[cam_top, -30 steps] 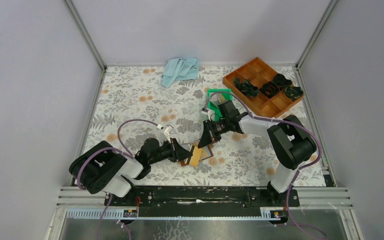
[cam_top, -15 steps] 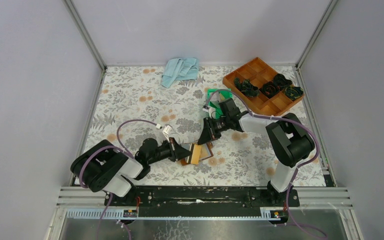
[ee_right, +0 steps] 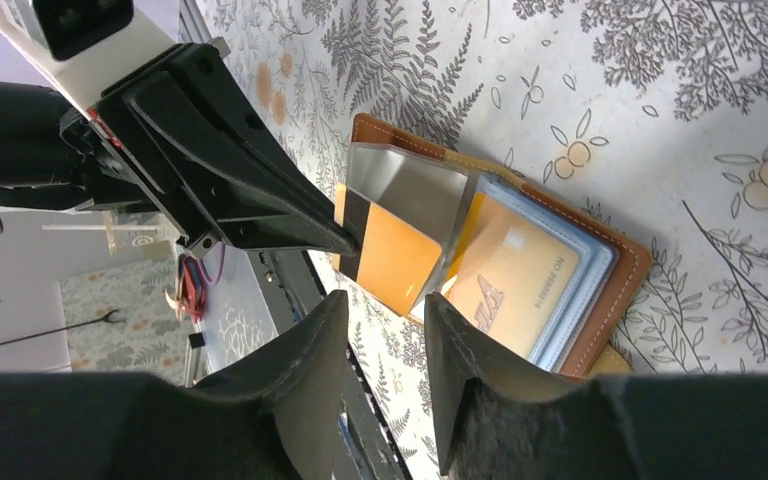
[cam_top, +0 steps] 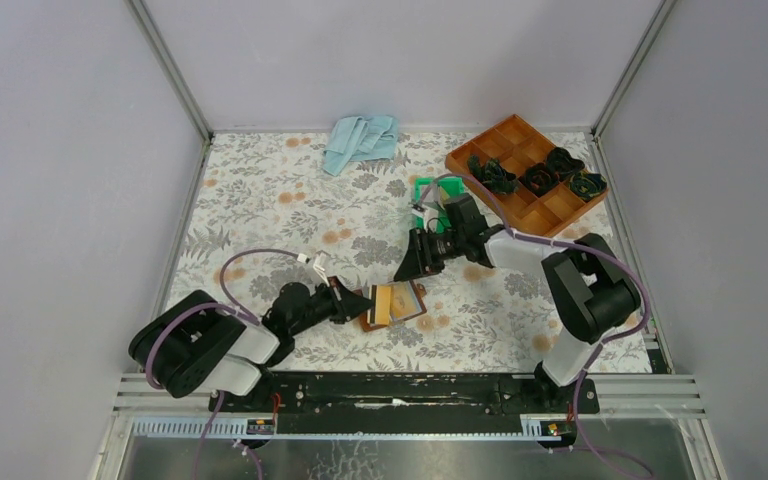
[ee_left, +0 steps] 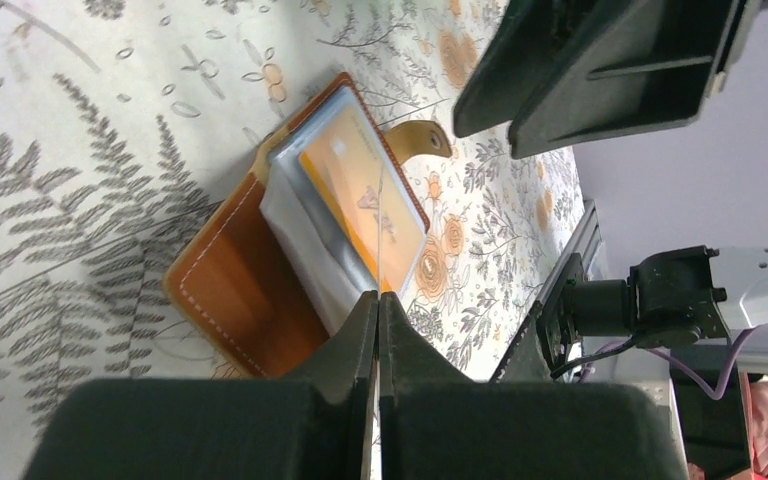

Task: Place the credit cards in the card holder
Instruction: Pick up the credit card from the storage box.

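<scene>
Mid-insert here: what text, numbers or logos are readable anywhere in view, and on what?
"NO", then a row of digits too blurred to read: on the sleeved gold card in the card holder.
A larger slanted mark on that same card: not legible.
Striped card: no print visible.
Nothing else in any view can be read.

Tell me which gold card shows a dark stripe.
The gold card pinched by the left gripper; the other, fully sleeved gold card shows lettering and no stripe.
</scene>
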### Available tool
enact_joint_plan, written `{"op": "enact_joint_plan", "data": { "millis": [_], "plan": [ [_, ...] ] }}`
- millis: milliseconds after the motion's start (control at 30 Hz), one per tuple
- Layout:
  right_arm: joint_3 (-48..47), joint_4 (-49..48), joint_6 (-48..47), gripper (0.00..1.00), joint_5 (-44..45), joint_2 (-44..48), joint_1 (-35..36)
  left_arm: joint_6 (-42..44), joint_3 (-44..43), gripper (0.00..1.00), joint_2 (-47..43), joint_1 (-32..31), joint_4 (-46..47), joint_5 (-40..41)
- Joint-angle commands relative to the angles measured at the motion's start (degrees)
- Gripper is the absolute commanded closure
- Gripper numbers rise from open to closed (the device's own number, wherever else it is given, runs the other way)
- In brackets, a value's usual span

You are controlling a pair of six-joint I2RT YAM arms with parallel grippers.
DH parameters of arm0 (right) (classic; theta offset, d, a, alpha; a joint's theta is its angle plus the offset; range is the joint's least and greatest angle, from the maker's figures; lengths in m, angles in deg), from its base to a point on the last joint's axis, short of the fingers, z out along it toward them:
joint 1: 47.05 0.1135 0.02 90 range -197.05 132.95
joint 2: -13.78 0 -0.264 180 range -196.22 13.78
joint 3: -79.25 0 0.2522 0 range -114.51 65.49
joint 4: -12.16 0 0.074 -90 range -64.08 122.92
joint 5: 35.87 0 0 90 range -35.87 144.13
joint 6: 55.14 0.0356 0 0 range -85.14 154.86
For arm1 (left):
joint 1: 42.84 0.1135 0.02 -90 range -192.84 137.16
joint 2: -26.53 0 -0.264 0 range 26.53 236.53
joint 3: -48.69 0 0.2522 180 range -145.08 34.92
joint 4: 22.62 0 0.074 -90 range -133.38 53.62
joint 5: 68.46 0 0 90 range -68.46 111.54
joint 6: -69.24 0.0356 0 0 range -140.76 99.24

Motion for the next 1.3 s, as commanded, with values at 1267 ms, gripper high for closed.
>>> {"op": "enact_joint_plan", "data": {
  "millis": [1267],
  "plan": [
    [18.6,-46.0,21.8,0.62,6.2,-4.2,7.8,-14.2,6.8,1.0,14.7,0.5,28.4,5.7]
  ]
}}
